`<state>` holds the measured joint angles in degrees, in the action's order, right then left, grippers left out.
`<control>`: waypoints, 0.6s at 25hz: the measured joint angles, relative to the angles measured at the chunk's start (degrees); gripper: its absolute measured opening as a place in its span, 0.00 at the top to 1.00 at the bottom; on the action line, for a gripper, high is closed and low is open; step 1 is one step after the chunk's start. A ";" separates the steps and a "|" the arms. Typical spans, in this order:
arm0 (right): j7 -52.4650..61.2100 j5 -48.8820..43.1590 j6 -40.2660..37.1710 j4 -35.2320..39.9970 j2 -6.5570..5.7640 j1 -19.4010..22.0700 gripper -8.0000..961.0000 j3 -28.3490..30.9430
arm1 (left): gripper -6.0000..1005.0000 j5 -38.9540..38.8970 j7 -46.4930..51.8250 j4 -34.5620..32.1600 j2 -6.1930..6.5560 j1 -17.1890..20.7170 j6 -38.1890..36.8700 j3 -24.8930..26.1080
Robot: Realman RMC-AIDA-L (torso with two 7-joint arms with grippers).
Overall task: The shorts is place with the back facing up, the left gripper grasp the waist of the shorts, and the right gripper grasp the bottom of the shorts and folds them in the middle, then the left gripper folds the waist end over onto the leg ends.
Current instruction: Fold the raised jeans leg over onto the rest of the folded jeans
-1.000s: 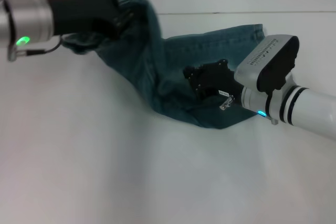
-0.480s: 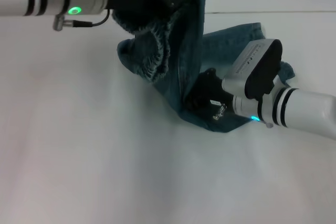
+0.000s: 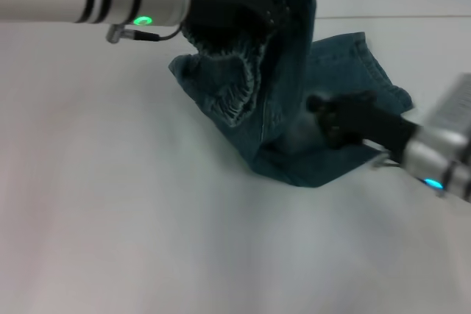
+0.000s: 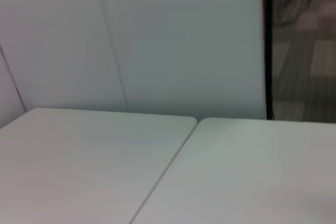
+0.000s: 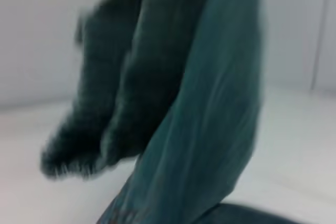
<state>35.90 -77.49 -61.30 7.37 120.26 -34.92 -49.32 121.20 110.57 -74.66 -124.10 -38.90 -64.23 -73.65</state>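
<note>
Overhead, the left end effector (image 3: pixel 254 6) clenched the legs (image 3: pixel 234 82), lifting the shorts (image 3: pixel 294 101) off the white counter (image 3: pixel 132 218); the right end effector (image 3: pixel 331 119) lay against the denim, its grip unclear.

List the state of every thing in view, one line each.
shorts: partly lifted, one end raised and draped, the rest lying on the table.
legs: held up off the table, ruffled edge hanging down.
left gripper: raised, shut on the legs.
right gripper: low over the lying denim; grip unclear.
table: bears the shorts.
</note>
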 joint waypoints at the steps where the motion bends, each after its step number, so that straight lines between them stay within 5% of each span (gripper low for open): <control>1: 0.05 0.03 -2.97 2.11 -0.07 2.69 0.99 0.26 | 0.88 0.32 0.00 0.26 -0.02 -0.40 0.17 -0.80; 6: 0.92 0.02 -10.05 7.30 -0.54 11.81 0.99 2.09 | 0.87 0.71 -0.50 2.55 -0.05 -3.21 2.88 -6.81; 9: 1.31 0.00 -10.46 7.07 -0.63 13.49 0.99 2.59 | 0.87 0.68 -1.62 4.91 -0.26 -5.11 7.40 -12.41; 15: 1.61 -0.49 -9.90 4.51 -0.50 13.78 0.99 1.58 | 0.86 0.05 -1.90 11.60 -0.56 -8.61 28.66 -30.80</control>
<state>37.51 -77.99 -71.20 11.88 119.76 -21.14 -47.75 121.25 108.67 -63.06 -124.65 -47.51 -35.56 -104.45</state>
